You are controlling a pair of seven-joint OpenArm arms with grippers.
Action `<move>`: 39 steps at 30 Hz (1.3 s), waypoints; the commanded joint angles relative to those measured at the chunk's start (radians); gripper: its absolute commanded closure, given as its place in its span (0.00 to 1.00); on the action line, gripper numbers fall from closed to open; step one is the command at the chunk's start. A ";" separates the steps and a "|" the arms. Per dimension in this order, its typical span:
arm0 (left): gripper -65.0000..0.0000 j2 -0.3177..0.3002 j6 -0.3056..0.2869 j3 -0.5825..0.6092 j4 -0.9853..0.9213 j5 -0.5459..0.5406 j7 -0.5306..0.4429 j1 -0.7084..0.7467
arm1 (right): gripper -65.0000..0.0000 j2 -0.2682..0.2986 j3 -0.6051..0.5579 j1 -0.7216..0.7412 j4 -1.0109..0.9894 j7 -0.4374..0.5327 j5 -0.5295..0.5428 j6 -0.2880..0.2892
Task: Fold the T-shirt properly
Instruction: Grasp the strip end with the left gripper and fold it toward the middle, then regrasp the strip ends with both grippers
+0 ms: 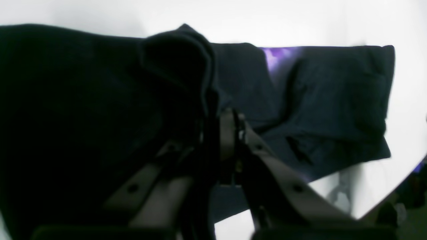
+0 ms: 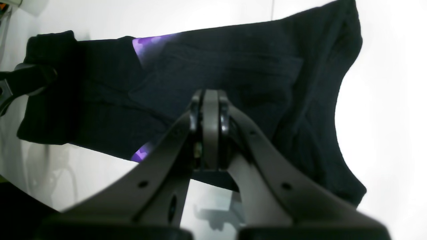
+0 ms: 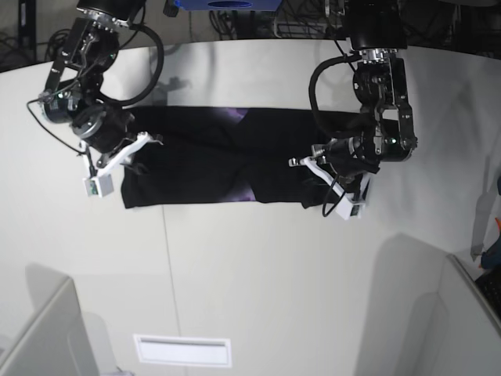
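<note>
Pinching one T-shirt (image 3: 211,168) end with the left arm — both arms' jaws closed.

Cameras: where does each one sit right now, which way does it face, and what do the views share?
Left wrist: on the left arm, looking along the shut left gripper pinching a raised fold of the T-shirt.
Right wrist: on the right arm, looking past the shut right gripper across the shirt on the white table.
Base: overhead, facing down on both arms at opposite shirt ends.
Shared: all show the black shirt; both wrist views catch its purple print.
</note>
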 commanded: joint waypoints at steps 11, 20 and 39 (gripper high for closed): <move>1.00 0.000 -0.003 0.002 -0.024 -0.023 -0.014 -0.019 | 1.00 0.007 0.000 0.012 0.018 0.019 0.018 0.007; 0.33 0.058 -0.004 0.146 -0.119 -0.060 -0.017 -0.086 | 1.00 0.013 0.008 0.022 0.012 0.013 0.017 0.001; 1.00 -0.413 -0.004 -0.298 -0.117 -0.241 -0.088 0.118 | 0.14 0.192 0.053 0.212 -0.361 -0.151 0.018 0.010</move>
